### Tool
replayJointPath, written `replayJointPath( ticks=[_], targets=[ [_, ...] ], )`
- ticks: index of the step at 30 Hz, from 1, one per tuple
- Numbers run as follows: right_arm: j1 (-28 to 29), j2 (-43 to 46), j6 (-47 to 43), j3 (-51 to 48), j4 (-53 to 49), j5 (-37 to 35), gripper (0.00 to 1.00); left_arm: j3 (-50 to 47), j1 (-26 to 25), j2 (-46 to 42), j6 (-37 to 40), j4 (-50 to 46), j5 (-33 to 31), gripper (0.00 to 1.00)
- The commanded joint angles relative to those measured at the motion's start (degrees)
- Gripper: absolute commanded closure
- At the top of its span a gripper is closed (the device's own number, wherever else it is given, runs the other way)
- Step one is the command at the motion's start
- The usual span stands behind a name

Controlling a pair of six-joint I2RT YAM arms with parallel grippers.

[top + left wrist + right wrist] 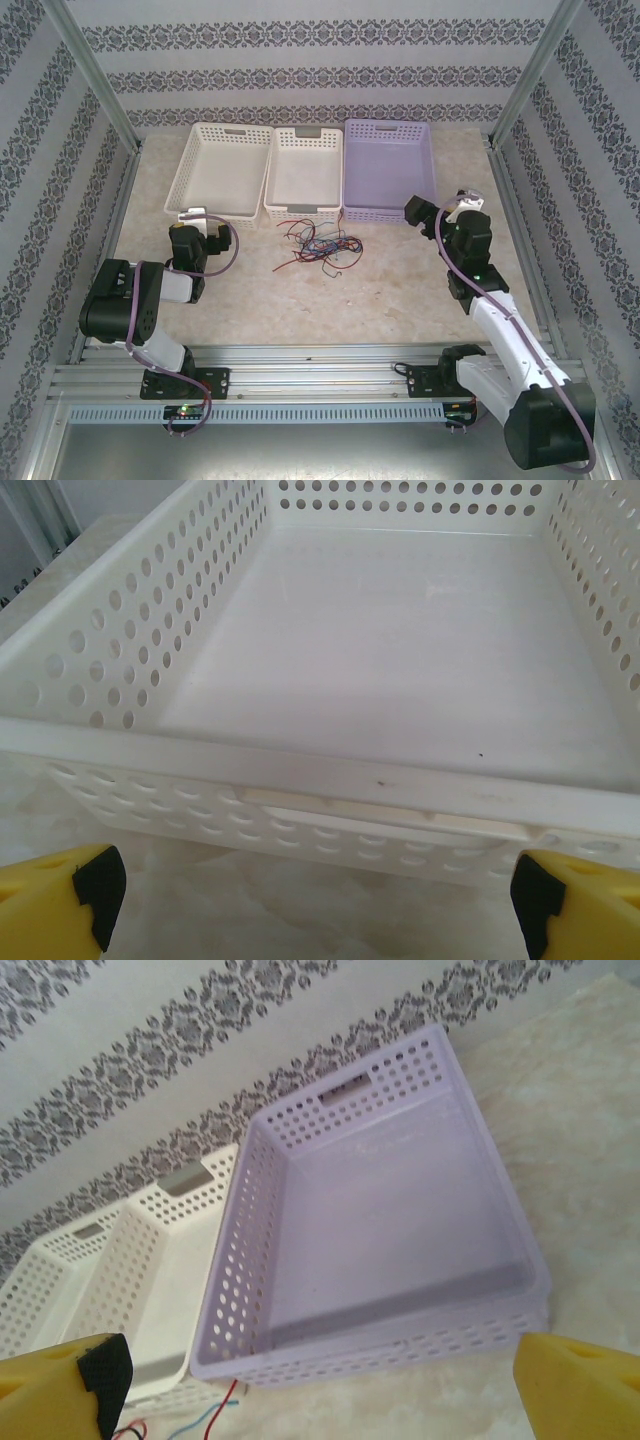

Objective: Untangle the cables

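Note:
The cables (318,245) lie in a loose tangle of thin red, blue and black wires on the table, just in front of the middle basket. In the right wrist view, a red wire end (226,1400) and a blue wire end (200,1423) show at the bottom left. My left gripper (194,214) hovers left of the tangle, facing the left white basket. Its yellow fingertips (60,905) stand wide apart with nothing between them. My right gripper (418,212) hangs to the right of the tangle by the lavender basket's near corner, open (320,1395) and empty.
Three perforated baskets line the back: a left white basket (185,170) with its near rim (300,770) close before my left gripper, a middle white basket (302,208) and a lavender basket (388,212). All look empty. Patterned walls enclose the table.

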State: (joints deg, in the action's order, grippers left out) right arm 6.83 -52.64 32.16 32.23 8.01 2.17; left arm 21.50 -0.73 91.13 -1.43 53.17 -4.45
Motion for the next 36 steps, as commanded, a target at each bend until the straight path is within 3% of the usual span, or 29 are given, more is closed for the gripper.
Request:
replayJointPath(
  ticks=[1, 15, 21, 30, 33, 36],
  targets=[
    [1.91, -0.63, -0.31, 2.4, -3.61, -0.86, 0.02, 0.39, 0.03, -0.32, 1.26, 1.06, 1.11, 0.0],
    [6.27, -4.17, -0.74, 5.88, -11.35, 0.34, 0.02, 0.5, 0.28, -0.34, 1.08, 0.81, 2.0, 0.0],
    [7.44, -4.97, 0.26, 6.7, -12.69, 0.7, 0.02, 0.3, 0.49, -6.84, 1.07, -4.46, 2.89, 0.0],
    [8.33, -7.41, 1.73, 8.2, -13.4, 2.52, 0.02, 5.24, 0.47, -23.45, -5.86, -29.97, 4.04, 0.0],
    [8.55, -7.83, 2.07, 8.11, -13.5, 3.12, 0.02, 11.56, 0.47, -25.34, -9.03, -45.48, 4.38, 0.0],
    [8.98, -8.38, 2.4, 7.94, -13.69, 3.46, 0.02, 15.86, 0.54, -24.12, -13.6, -53.58, 4.62, 0.0]
  ],
)
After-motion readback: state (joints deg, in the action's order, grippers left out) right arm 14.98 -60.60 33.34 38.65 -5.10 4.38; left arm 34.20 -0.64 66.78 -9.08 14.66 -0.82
